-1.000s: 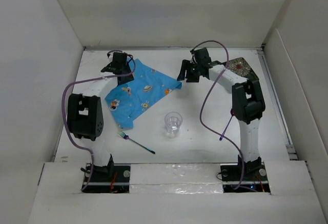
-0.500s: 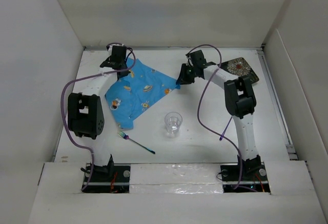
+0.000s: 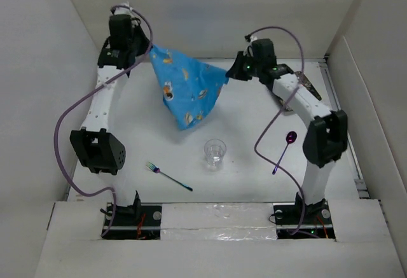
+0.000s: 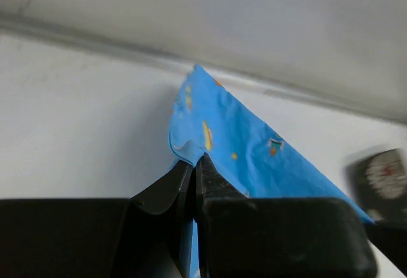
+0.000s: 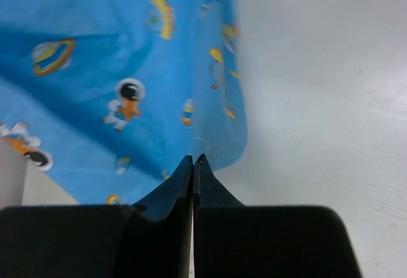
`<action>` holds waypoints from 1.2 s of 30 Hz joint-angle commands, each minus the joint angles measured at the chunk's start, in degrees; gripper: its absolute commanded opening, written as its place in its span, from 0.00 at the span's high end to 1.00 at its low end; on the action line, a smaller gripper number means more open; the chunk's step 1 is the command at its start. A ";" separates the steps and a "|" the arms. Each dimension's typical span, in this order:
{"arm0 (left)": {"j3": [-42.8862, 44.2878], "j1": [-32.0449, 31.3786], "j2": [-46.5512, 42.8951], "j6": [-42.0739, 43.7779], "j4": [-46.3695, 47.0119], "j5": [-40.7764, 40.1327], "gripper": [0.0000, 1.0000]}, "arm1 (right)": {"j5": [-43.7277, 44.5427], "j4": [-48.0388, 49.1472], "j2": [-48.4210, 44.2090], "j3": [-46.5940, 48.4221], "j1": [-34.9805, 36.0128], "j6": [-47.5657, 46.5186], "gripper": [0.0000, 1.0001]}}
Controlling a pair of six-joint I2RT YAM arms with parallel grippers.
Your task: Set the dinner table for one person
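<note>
- left tool (image 3: 149, 49) clenched on one placemat (image 3: 187, 90) corner, right tool (image 3: 230, 74) clenched on another; the cloth hangs between them at 12 o'clock, over the white counter (image 3: 241, 116) that carries everything.
- step, likely: laying the placemat; next calls for drawing it taut and lowering it flat, clear of the glass (image 3: 215, 154) at 6 o'clock.

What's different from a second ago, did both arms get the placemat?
Yes. The left gripper and right gripper each shut on a corner of the blue placemat, then both arms rose, lifting it so it hangs stretched between them. The glass and fork have not moved.
</note>
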 commanded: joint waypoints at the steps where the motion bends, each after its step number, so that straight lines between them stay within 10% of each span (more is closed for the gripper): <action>1: 10.06 6.11 -4.09 -4.45 4.42 14.31 1.00 | 5.58 0.31 -13.13 2.64 0.01 -4.87 1.00; 8: 5.60 19.03 0.12 -23.70 25.41 38.93 1.00 | 15.07 -7.25 -25.36 3.09 0.53 -10.23 1.00; 14: -13.21 23.00 6.95 -29.45 44.70 49.05 1.00 | 19.04 -2.00 -34.85 -19.04 1.59 -9.90 1.00; 18: -12.53 22.47 14.88 -20.48 36.28 44.07 0.42 | 20.01 -1.03 -29.25 -24.60 0.19 -7.96 1.00; 24: -9.09 18.10 12.18 -7.05 18.79 26.26 0.25 | 19.04 -3.99 -12.73 -18.81 -0.34 -6.38 1.00; 27: -13.55 11.25 5.33 -0.09 11.23 14.55 0.46 | 19.74 -3.83 -10.08 -18.27 0.19 -4.97 1.00; 29: -20.03 5.89 -0.65 2.82 9.81 6.83 0.85 | 20.53 -3.48 -9.64 -19.24 0.19 -4.18 1.00; 31: -22.96 -3.68 -4.16 6.42 6.56 2.32 0.99 | 21.67 -3.48 -9.37 -19.85 0.19 -2.87 1.00; 36: -28.59 -19.34 -3.66 10.12 -1.52 -6.30 0.83 | 21.51 -2.52 -8.76 -20.91 -2.62 -1.37 1.00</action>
